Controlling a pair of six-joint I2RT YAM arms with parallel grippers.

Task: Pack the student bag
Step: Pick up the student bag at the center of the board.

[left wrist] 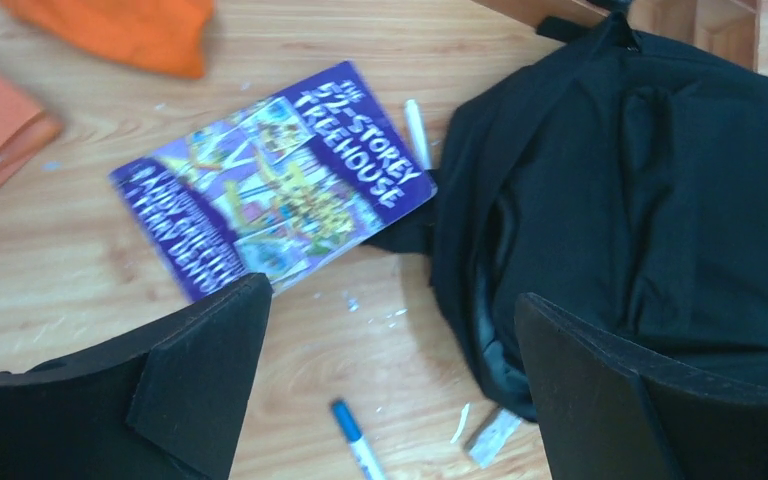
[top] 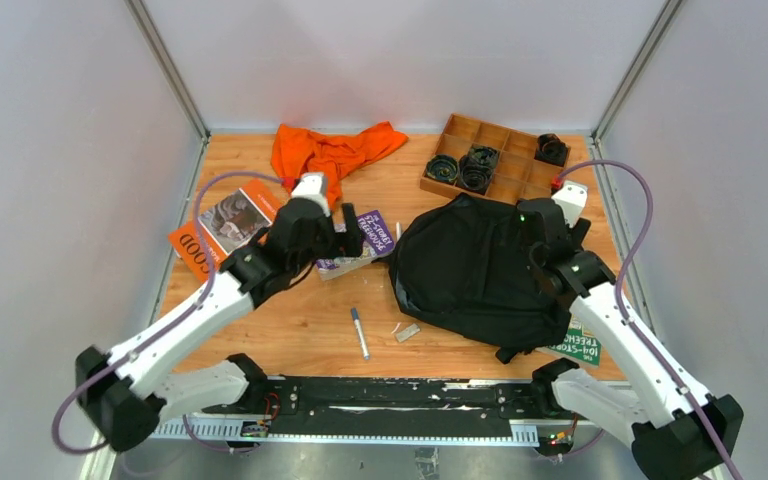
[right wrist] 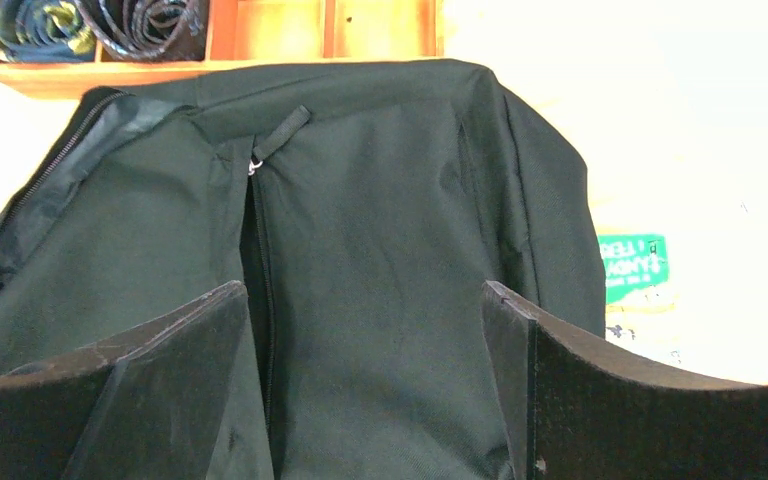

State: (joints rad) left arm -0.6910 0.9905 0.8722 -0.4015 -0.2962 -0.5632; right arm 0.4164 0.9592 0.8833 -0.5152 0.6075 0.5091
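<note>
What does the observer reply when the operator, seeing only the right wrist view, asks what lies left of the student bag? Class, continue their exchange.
Observer: A purple book, cover up, right beside the student bag.
Operator: Anything smaller?
Observer: A pen on the table, in front of the book.
Operator: And the left gripper?
Observer: Open and empty, above the table by that book.
</note>
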